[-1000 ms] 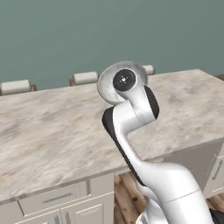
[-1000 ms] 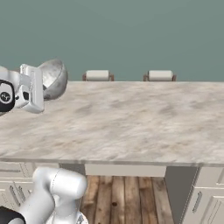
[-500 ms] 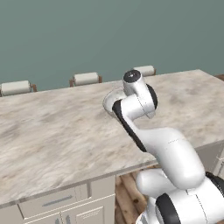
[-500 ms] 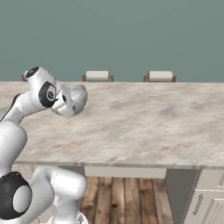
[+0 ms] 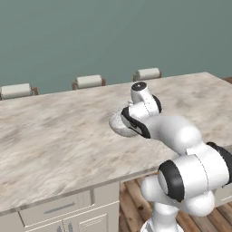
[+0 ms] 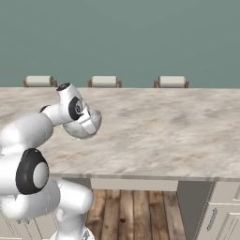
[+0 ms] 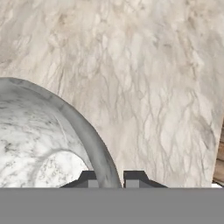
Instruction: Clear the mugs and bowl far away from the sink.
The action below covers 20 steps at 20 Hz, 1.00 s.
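Now | long beige marbled stone counter (image 5: 54, 136): unchanged | white-grey mottled marble bowl (image 6: 86, 125): lower than a second ago, close above the counter, around the middle of its depth | gripper (image 7: 110, 180): pinching the bowl's rim, one finger each side | judgement: set-down imminent.

marble-look bowl (image 7: 35, 144), veined stone counter (image 7: 144, 78) — wood floor (image 6: 126, 211)

The bowl (image 7: 39, 140) is wide, deep and round, white-grey mottled like marble, with a thick grey rim. Its rim runs between the jaws, one tip inside the wall and one outside. It hangs low above the pale marbled table (image 5: 54, 136).
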### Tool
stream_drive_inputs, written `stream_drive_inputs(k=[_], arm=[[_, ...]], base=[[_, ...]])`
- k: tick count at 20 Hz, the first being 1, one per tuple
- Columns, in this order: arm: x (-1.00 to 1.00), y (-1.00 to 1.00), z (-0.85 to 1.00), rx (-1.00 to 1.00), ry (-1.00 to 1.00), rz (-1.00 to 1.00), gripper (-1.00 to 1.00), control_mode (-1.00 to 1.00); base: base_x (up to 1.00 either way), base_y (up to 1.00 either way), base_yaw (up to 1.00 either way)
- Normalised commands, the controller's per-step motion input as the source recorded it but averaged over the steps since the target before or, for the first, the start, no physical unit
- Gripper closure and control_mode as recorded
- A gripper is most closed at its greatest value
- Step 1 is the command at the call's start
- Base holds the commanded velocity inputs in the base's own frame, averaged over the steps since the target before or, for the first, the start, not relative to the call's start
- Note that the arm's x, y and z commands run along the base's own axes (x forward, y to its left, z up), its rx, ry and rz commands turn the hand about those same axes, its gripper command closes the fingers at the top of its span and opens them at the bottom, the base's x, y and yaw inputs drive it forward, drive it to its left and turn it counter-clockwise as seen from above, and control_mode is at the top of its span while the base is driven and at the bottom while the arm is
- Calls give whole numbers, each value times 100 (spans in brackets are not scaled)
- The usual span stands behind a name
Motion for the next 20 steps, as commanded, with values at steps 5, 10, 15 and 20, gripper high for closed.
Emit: stream_drive_inputs(k=[5, 10, 15, 20], arm=[[26, -13, -60, 3, -1, 2, 100, -100], [4, -10, -31, 13, -8, 0, 100, -100], [0, -5, -12, 13, -13, 0, 100, -100], [0, 0, 0, 1, 0, 0, -100, -100]], base=[[0, 0, 0], [0, 0, 0], [0, 0, 0], [0, 0, 0]])
